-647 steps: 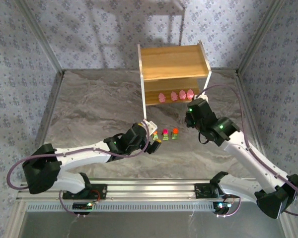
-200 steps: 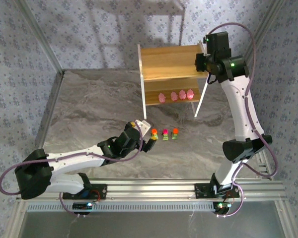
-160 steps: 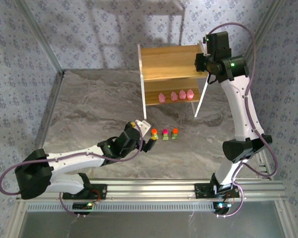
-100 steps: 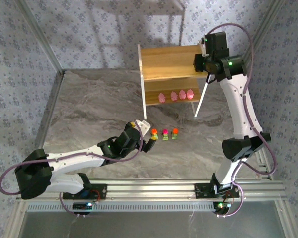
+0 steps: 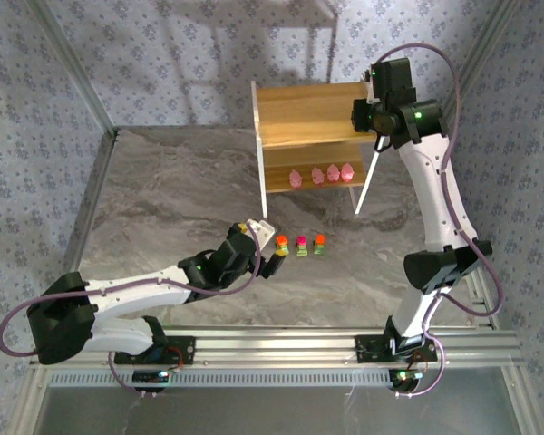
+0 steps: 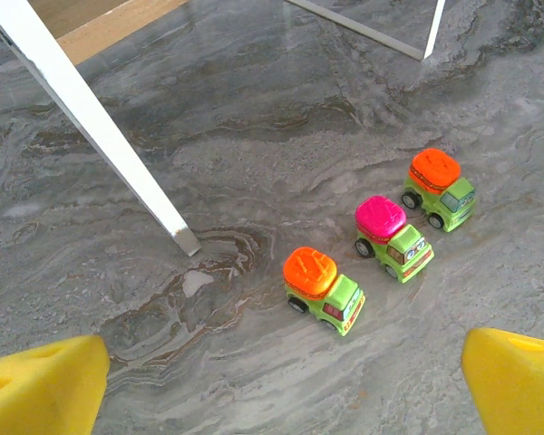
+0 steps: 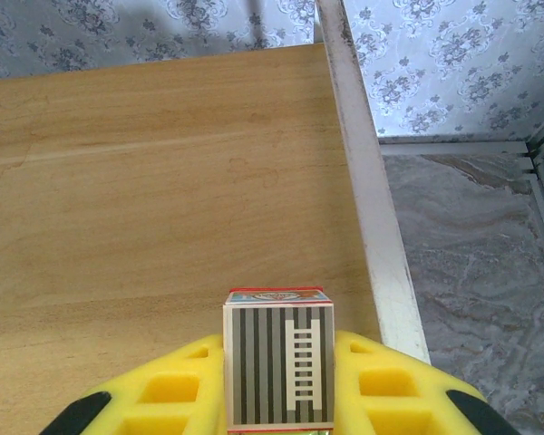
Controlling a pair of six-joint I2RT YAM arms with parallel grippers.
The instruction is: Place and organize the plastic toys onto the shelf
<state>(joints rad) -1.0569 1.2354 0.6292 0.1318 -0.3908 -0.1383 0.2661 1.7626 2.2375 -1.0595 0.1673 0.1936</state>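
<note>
Well, shelf: two wooden tiers between thin white side panels; the top board is bare.
Right gripper: clamped on a striped toy, held over the shelf's top board, just inside its right side panel.
Left gripper: pads spread wide and holding nothing, low over the table in front of the shelf's left front leg.
Pink blobs: four in a row on the shelf's lower tier.
Three cars: lined up on the table just in front of the shelf, green bodies, two orange tops and one magenta.
Handling: probably light, hard, smooth plastic; the wheels likely let the cars roll once released.
Hold: best across the flat body sides, below the rounded top, where the pads should slip less.
</note>
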